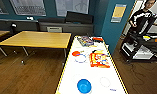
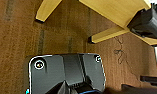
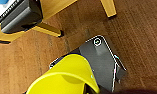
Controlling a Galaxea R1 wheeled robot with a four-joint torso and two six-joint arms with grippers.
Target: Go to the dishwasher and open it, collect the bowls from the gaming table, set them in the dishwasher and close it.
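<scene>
Yellow bowl [image 3: 65, 75] seemingly held by right hand.

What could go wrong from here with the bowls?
The yellow bowl sits at the right tool, seen from its wrist camera over bare floor; if the grip is loose it could drop. The blue bowl lies near the near end of the gaming table, where a clumsy reach might knock it off.
</scene>
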